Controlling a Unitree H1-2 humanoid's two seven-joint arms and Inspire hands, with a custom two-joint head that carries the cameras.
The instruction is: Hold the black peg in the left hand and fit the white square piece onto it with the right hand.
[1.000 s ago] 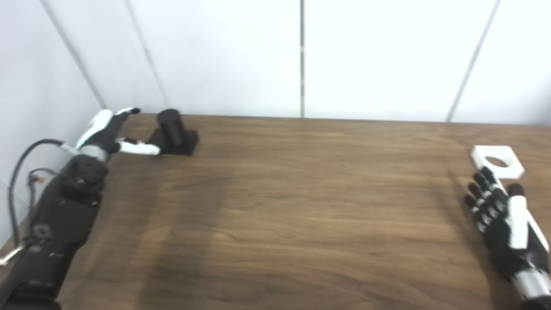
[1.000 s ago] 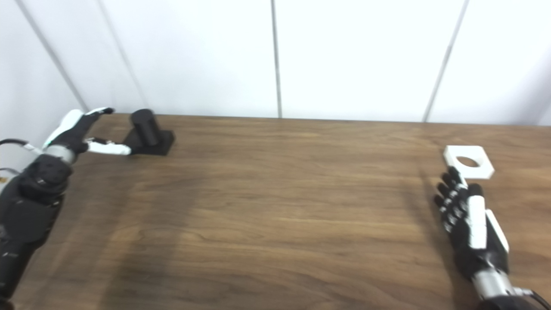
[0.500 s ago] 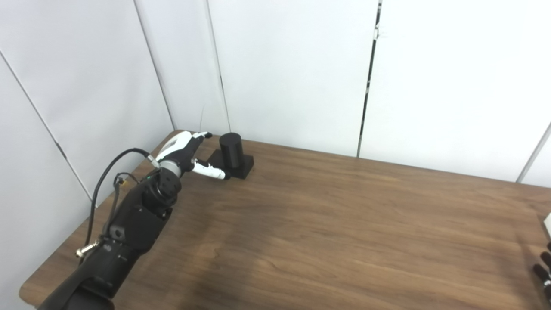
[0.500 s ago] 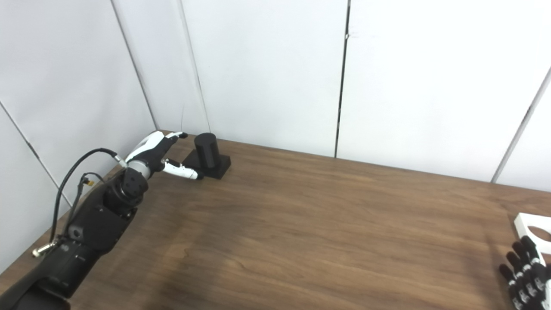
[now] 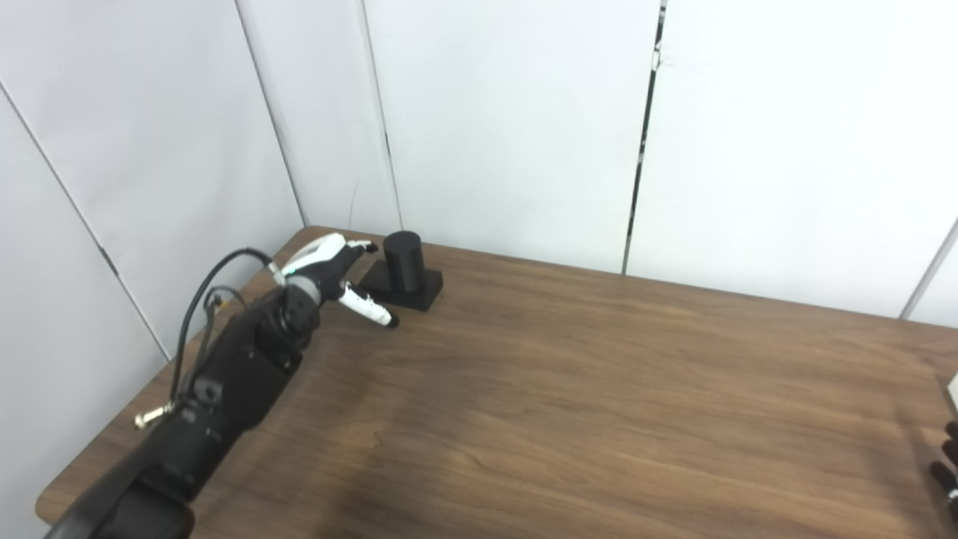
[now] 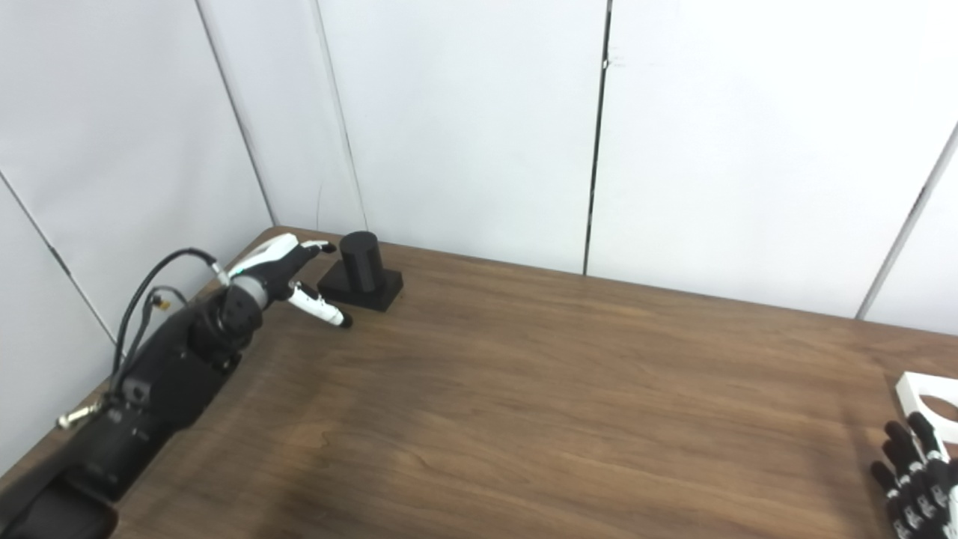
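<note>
The black peg (image 5: 404,259), a short cylinder on a square black base, stands upright at the table's far left corner. My left hand (image 5: 335,268) is just left of it, open, with the thumb spread toward the base front and the fingers reaching past the base's left edge; I cannot tell whether it touches. The white square piece (image 6: 929,394) with a round hole lies at the far right, cut by the picture's edge. My right hand (image 6: 914,476) rests open on the table just in front of it, mostly out of frame.
The brown wooden table (image 5: 569,404) is ringed by white wall panels (image 5: 509,127) at the back and left. A black cable (image 5: 217,271) loops off my left forearm near the table's left edge.
The camera swung left and up a second ago. In the last half second my left hand turned, its thumb swinging down away from the peg base.
</note>
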